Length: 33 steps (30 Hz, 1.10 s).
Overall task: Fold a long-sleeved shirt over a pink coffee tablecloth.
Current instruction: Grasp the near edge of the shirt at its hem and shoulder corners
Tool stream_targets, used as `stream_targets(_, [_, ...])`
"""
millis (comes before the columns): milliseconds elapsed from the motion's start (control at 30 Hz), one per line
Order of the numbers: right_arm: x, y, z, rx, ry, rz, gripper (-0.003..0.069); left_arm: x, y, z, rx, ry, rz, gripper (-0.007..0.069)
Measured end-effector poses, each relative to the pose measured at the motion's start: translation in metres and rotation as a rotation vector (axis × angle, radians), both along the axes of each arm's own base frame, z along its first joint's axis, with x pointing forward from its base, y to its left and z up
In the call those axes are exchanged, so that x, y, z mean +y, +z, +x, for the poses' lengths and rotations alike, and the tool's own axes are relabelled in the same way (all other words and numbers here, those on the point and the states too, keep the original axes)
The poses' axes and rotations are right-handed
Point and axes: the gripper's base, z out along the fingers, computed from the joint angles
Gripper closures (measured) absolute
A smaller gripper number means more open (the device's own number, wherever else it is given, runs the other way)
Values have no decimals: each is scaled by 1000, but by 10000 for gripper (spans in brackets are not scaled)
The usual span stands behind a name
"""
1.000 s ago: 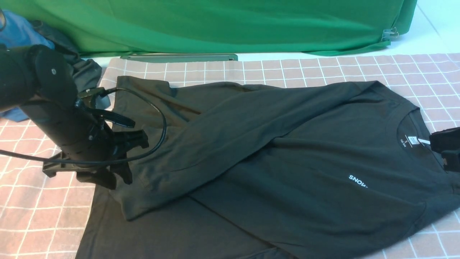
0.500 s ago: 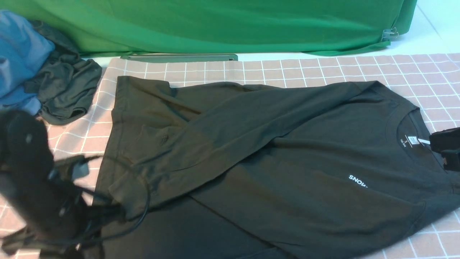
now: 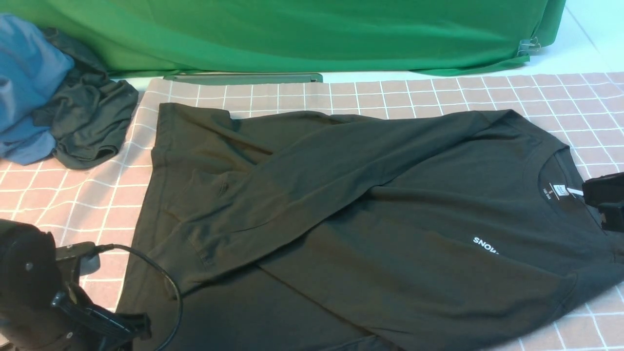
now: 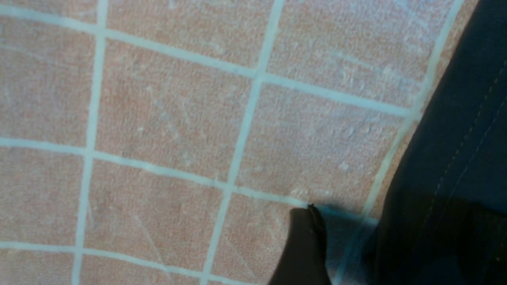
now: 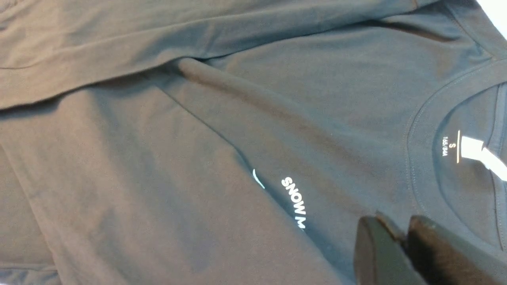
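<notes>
Shirt [image 3: 390, 204]: black, flat on the pink tablecloth [image 3: 438, 92], one sleeve [image 3: 312, 170] crossed over the body.
Handling: soft, light, limp; probably best pinched at hem [image 3: 141, 234] or collar [image 3: 546, 165].
Left hand [image 4: 396, 245]: wide open, empty, beside hem.
Right hand [image 5: 398, 229]: nearly closed, empty, by collar.

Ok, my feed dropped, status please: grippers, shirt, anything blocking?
Left gripper open at the hem. Right gripper slightly open near the collar. Long-sleeved shirt spread on pink tablecloth, one sleeve folded across. Nothing blocking.

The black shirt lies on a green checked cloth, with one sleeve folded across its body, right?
No: the checked tablecloth under the black long-sleeved shirt is pink, not green, as the front view shows. One sleeve does lie folded across its body.
</notes>
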Motion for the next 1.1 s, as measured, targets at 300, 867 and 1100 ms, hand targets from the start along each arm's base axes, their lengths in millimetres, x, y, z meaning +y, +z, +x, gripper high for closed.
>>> stream_targets(300, [1, -3, -3, 51, -5, 23, 505, -3, -4, -3, 70, -10, -25, 541])
stream_targets(867, [-12, -50, -1, 540, -171, -76, 505, 11, 53, -35, -69, 3, 71, 594])
stream_targets(1100, [-5, -80, 19, 692, -212, 2, 349, 10, 54, -40, -107, 20, 48, 594])
